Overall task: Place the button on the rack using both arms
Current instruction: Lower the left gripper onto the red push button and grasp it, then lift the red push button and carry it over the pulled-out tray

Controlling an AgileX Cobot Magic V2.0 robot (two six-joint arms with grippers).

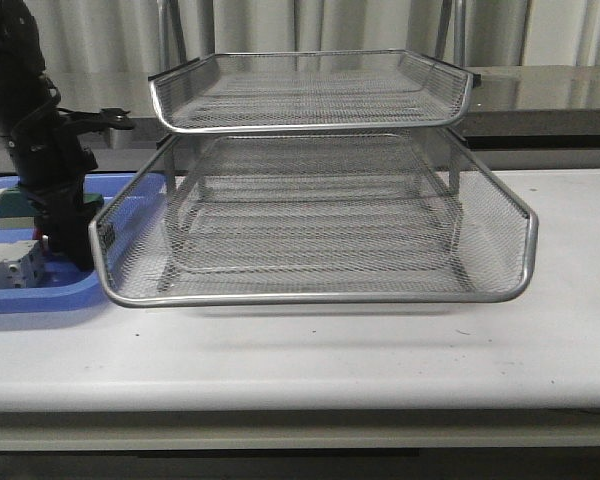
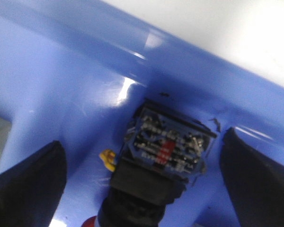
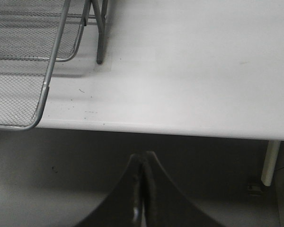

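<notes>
The button [image 2: 161,161] lies in the blue tray [image 2: 61,71], showing its black rear block, black body and a sliver of red head. My left gripper [image 2: 142,142] is open around it, one finger [image 2: 28,184] on each side, not touching it. In the front view the left arm reaches down into the tray [image 1: 40,295] at the far left, its gripper [image 1: 65,250] hiding part of the button. The silver wire-mesh rack [image 1: 320,297] stands in the middle of the table. My right gripper [image 3: 143,156] is shut and empty, off the table's front edge near the rack's corner [image 3: 42,99].
A green-topped block [image 1: 15,205] and a white breaker [image 1: 5,270] share the blue tray beside the left arm. The white table [image 1: 380,350] runs in front of and to the right of the rack. A rack leg [image 3: 100,47] stands on the table [image 3: 189,71].
</notes>
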